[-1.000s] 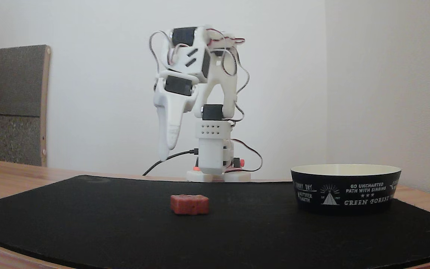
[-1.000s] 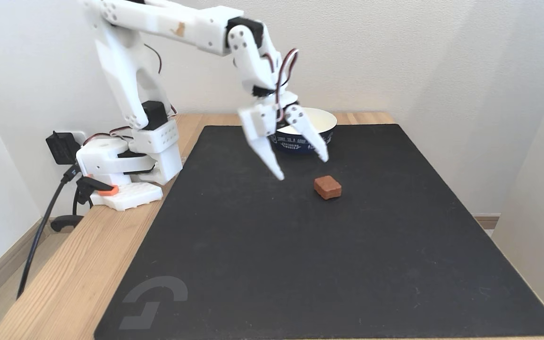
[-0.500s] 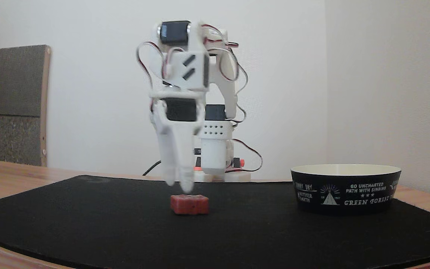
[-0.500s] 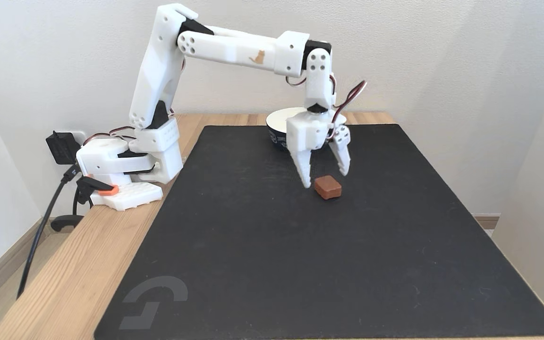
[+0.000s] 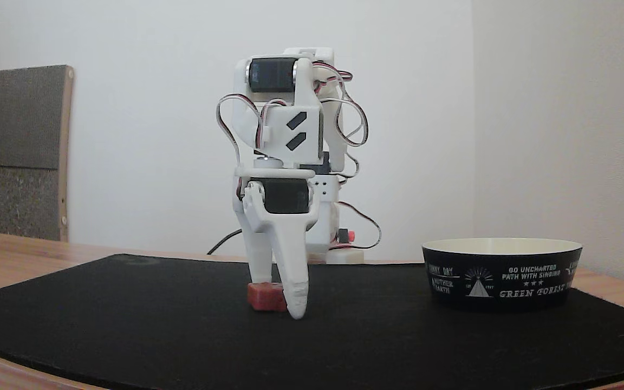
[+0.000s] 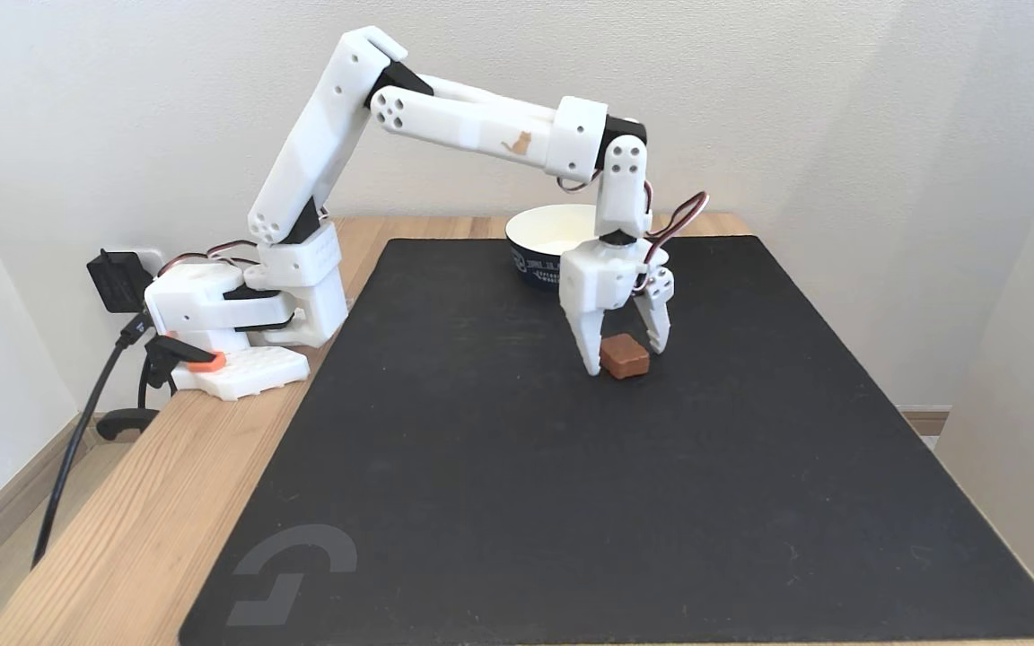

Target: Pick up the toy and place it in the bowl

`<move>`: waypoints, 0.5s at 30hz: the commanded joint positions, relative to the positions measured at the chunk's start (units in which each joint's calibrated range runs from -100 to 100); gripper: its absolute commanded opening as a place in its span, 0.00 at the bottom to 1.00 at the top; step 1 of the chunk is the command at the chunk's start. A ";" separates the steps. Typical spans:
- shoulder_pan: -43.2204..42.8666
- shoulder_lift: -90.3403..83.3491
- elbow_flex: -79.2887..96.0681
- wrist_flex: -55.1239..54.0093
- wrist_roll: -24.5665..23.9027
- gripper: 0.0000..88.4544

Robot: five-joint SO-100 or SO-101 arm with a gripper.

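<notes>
End effector point(image 6: 626, 358) fingers are spread apart and set on either side of the toy point(image 6: 624, 355), which is still lying on the black mat point(image 6: 571, 502). Behind the arm, the bowl point(image 6: 542, 242) is seen, its cream interior bare.

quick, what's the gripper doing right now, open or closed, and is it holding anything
Gripper: open, holding nothing; its fingers straddle the small reddish-brown blocky toy, which sits on the black mat.
</notes>
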 commanded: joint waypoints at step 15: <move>-3.73 -7.83 -8.62 2.98 -3.56 0.03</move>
